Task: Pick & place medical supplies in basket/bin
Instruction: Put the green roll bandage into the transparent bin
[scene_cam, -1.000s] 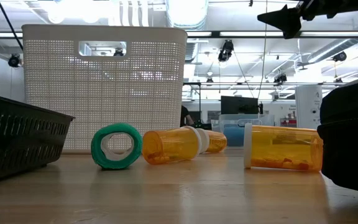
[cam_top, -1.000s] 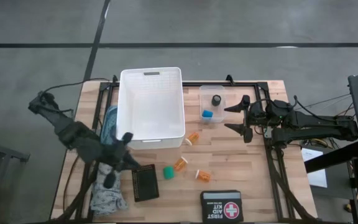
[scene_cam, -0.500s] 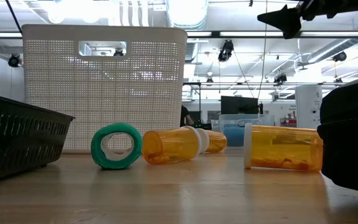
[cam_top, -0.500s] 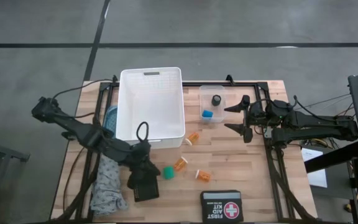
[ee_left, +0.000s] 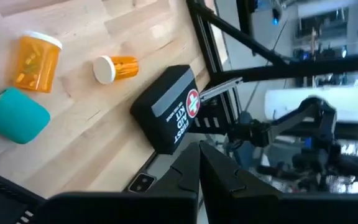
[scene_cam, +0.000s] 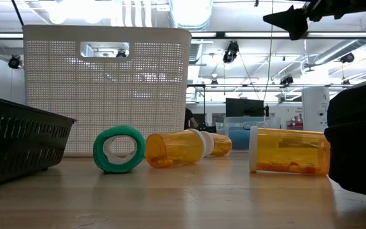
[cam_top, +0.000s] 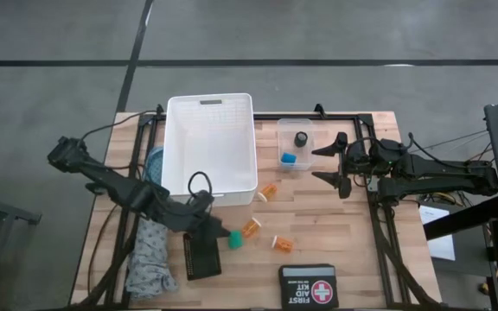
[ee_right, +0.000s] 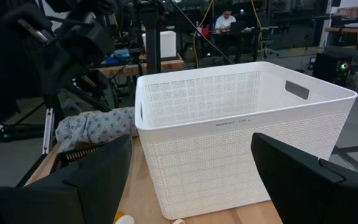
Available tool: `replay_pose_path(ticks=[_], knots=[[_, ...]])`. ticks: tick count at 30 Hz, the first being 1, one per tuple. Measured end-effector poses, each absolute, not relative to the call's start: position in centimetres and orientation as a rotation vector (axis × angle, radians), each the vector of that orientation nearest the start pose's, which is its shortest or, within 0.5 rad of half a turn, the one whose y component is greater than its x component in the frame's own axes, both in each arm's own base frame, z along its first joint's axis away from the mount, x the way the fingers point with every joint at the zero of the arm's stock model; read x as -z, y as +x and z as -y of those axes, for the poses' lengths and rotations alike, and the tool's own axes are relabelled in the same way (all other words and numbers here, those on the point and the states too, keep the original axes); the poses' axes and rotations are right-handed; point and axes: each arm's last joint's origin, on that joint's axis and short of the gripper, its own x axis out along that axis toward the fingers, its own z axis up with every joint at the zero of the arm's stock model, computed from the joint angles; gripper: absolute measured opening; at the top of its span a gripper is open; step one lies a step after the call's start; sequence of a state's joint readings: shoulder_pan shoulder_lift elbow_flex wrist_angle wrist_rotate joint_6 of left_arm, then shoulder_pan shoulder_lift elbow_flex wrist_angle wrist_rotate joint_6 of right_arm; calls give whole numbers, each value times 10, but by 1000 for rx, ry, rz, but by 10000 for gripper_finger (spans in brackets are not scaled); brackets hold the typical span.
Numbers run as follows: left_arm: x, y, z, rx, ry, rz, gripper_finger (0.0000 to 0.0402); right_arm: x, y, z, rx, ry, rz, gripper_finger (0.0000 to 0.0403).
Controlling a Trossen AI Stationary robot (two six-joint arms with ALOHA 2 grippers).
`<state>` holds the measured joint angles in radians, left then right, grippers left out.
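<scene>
Left of the white basket (cam_top: 210, 142), a teal-blue patterned cloth (cam_top: 150, 255) lies along the table edge, its upper end tucked against the basket's left wall. Just below the basket's front wall, the left gripper (cam_top: 217, 230) hangs over the table with fingers clenched and nothing between them, its tips just beside the green round piece (cam_top: 233, 239). A black tray (cam_top: 202, 256) sits directly under that arm, below the basket. To the right of the green piece, three orange pill bottles lie on their sides: one (cam_top: 251, 227) near the piece, one (cam_top: 268, 191) touching the basket's lower right corner, one (cam_top: 282, 244) further down. The first aid kit (cam_top: 308, 283) rests at the table's front edge. Right of the basket, the clear tub (cam_top: 301, 145) holds a blue piece (cam_top: 289, 159) and a black piece (cam_top: 301, 138). Beyond the tub, the right gripper (cam_top: 335, 162) waits with fingers spread, empty.
</scene>
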<state>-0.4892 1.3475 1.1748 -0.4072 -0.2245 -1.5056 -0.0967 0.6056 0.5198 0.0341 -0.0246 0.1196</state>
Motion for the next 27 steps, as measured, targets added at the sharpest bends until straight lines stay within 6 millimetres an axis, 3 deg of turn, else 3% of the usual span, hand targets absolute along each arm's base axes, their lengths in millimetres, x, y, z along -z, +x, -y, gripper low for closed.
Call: replay_pose_path(ticks=[18,27], knots=[[-274,283,142,-532,-1448,-725,7,-287,148,14,76,123,-48,327],[-248,294,149,-611,-1491,-833,7,-287,148,14,75,123,-48,327]])
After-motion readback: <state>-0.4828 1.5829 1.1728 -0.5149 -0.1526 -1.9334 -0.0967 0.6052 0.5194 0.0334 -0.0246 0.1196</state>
